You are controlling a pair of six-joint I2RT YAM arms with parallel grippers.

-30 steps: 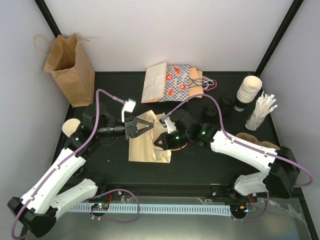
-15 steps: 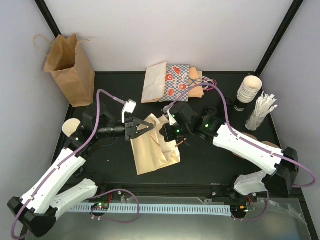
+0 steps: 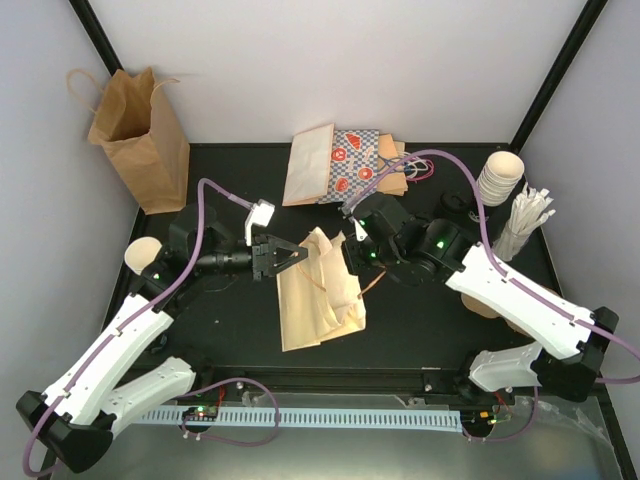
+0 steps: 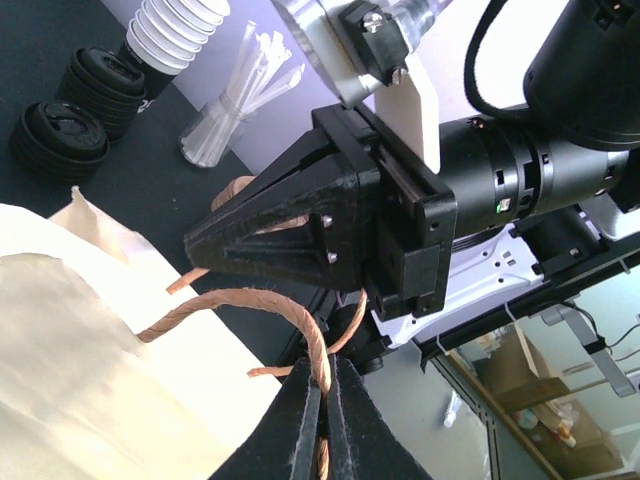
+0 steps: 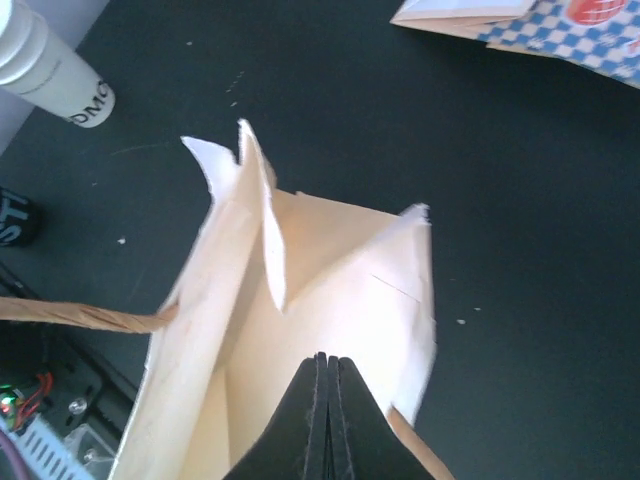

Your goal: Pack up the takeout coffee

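Top external: black desk [image 3: 240, 322], white walls [image 3: 330, 60] behind. Mid-desk, left tool [image 3: 303, 254] clenches the handle [image 4: 250, 298] of the cream bag [image 3: 315, 305], right tool [image 3: 350, 262] is shut just off its rim; cups [image 3: 498, 180] stand at the far-right corner.

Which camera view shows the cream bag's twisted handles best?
The left wrist view: one handle loops large and sharp, pinched in the shut left claw. The top view shows only a thin strand beside the bag; the right wrist view shows one short piece at its left edge.

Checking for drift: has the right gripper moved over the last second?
Yes. The right gripper moved farther and rightward, nearer the folded checkered bag, which stayed put.
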